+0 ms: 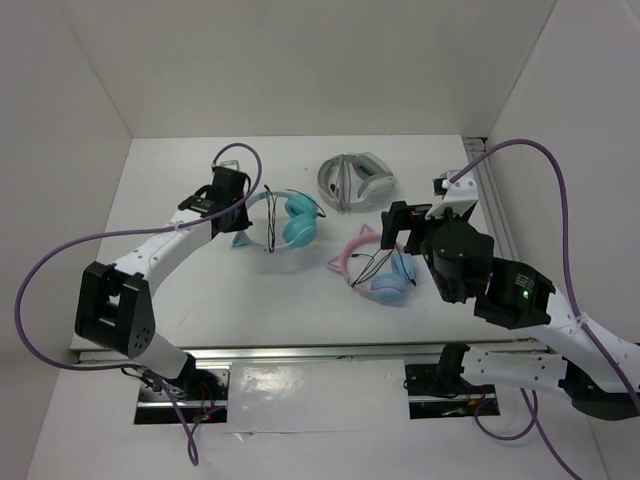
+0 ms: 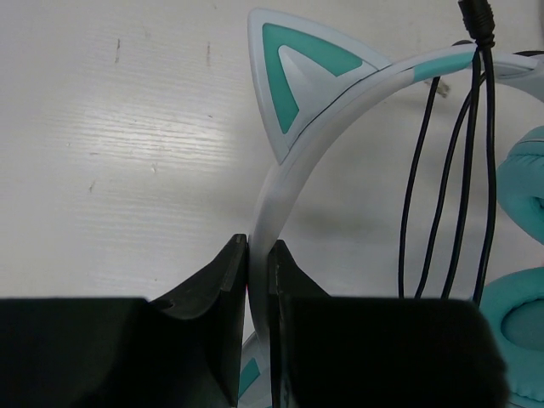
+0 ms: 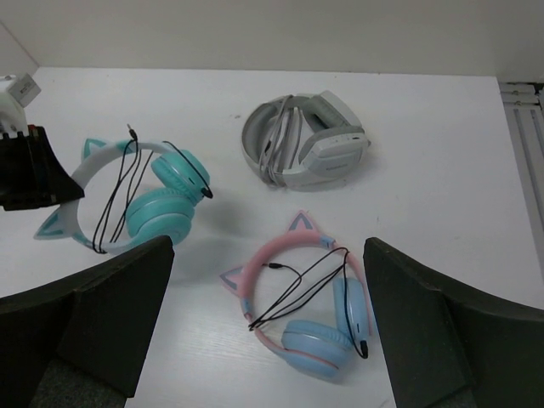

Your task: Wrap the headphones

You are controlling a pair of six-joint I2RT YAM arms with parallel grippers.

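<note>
Cable (image 2: 490, 170) loops across the headband (image 2: 289, 195) of the teal cat-ear headphones (image 1: 285, 222), plug (image 2: 476, 13) loose; wrapping seems partly done. My left claw (image 2: 257, 251) pinches that headband; my right claw (image 3: 266, 246) gapes empty.

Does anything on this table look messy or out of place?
Nothing is broken or spilled. The thin black cable of the teal cat-ear headphones hangs in loose loops across the whitish headband, plug sticking out. The thin cable on the pink-and-blue cat-ear headphones sprawls likewise. The grey-white folded headphones look tidy.
</note>
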